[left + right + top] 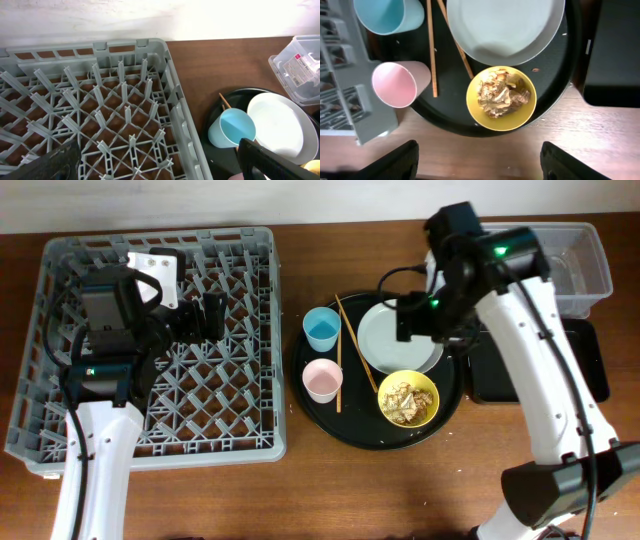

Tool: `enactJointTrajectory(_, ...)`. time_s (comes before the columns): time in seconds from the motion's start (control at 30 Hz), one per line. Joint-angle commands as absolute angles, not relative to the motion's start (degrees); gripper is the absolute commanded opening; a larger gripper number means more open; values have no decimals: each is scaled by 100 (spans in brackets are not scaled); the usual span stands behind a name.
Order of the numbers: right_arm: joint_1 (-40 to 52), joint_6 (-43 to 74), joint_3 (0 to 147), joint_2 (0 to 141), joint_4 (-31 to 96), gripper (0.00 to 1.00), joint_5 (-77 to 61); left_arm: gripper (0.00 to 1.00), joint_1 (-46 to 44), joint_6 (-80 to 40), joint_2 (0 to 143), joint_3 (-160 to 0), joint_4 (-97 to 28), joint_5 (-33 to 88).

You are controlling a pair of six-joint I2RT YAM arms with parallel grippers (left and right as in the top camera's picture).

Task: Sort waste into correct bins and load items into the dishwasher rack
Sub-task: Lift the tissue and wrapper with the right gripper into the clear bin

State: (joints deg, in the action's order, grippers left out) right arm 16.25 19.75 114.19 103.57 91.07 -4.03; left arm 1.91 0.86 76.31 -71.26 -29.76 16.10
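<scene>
Overhead: one rack (150, 340), left; round tray (330, 422) carries one blue cup (322, 329), one pink cup (322, 379), one plate (398, 340), one yellow bowl (431, 385) with scraps (404, 401), two chopsticks (340, 395).
Left wrist: left jaws wide apart, empty, over rack.
Right wrist: right jaws wide, empty, above plate.

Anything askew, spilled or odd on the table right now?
Nothing looks broken. The chopsticks lie splayed in a V, not paired, on the round black tray, and a few loose crumbs sit on it beside the plate.
</scene>
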Motion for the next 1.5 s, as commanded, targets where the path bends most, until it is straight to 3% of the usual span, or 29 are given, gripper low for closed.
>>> enactJointTrajectory(0.0, 2003, 2392, 11043, 10388, 8982, 79, 215, 100, 193, 152, 7640, -7242, -2965, 1675)
enactJointTrajectory(0.3, 2477, 2582, 8840, 10398, 7203, 77, 180, 100, 193, 152, 7640, -7242, -2965, 1675)
enactJointTrajectory(0.63, 2480, 2534, 7146, 10451, 5572, 37, 178, 100, 193, 152, 7640, -7242, -2965, 1675)
enactJointTrajectory(0.77, 2480, 1935, 7035, 10451, 5321, 36, -99, 100, 193, 152, 7640, -7242, -2965, 1675)
enactJointTrajectory(0.83, 2462, 1892, 7081, 10449, 5382, 50, -104, 100, 193, 152, 7640, -7242, -2965, 1675)
enactJointTrajectory(0.87, 2462, 1890, 7214, 10449, 5566, 52, -97, 100, 193, 152, 7640, -7242, -2965, 1675)
enactJointTrajectory(1.07, 2475, 2255, 8493, 10449, 6604, 52, -333, 100, 193, 152, 7640, -7242, -2965, 1675)
enactJointTrajectory(1.37, 2709, 2753, 7789, 11078, 5865, 42, -456, 100, 193, 152, 7640, -7242, -2965, 1675)
enactJointTrajectory(1.47, 2689, 2751, 7789, 11172, 5843, 24, -537, 100, 193, 152, 7640, -7242, -2965, 1675)
